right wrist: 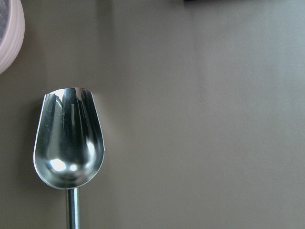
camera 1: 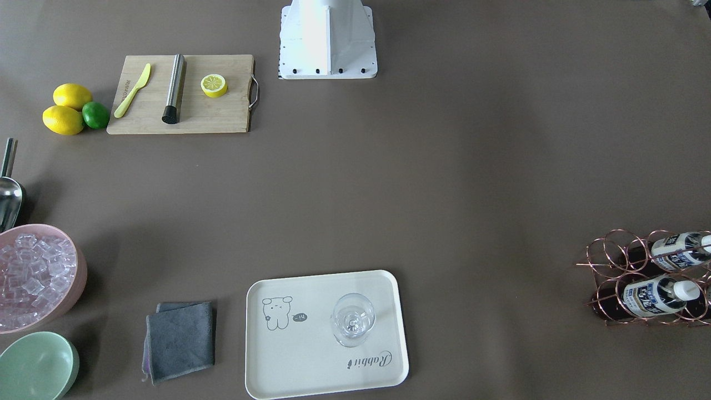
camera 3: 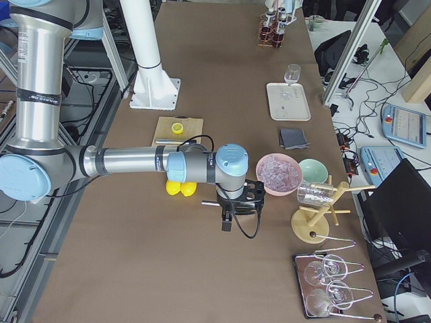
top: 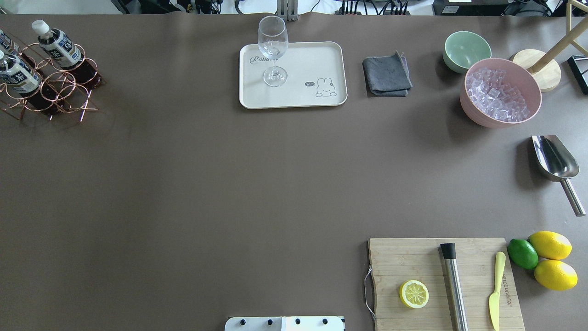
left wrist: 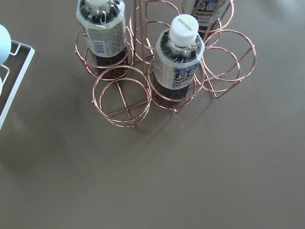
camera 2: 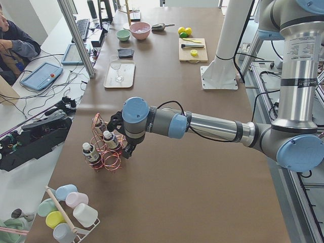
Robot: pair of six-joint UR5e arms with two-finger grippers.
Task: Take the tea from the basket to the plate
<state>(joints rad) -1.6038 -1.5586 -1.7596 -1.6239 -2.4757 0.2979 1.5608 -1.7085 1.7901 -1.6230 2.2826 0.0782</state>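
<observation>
While the tea (left wrist: 183, 57) stands cap up in a ring of the basket (left wrist: 121, 102) at the table's far left, you see the left gripper (camera 2: 126, 151) poised close by the rack, forearm stretched level across the table, wrist bent downward. You cannot tell whether its fingers are spread or clenched, since only the side view shows them. Two like bottles fill other rings, probably kept vertical for a grasp from above. Midway along the far edge, well apart from the basket, the plate (top: 294, 103) carries a wine glass (top: 273, 50) on its left half, the right half bare for the bottle. At right, the right gripper (camera 3: 227, 219) hovers over a steel scoop (right wrist: 69, 148), arm extended low, its finger state equally unreadable
</observation>
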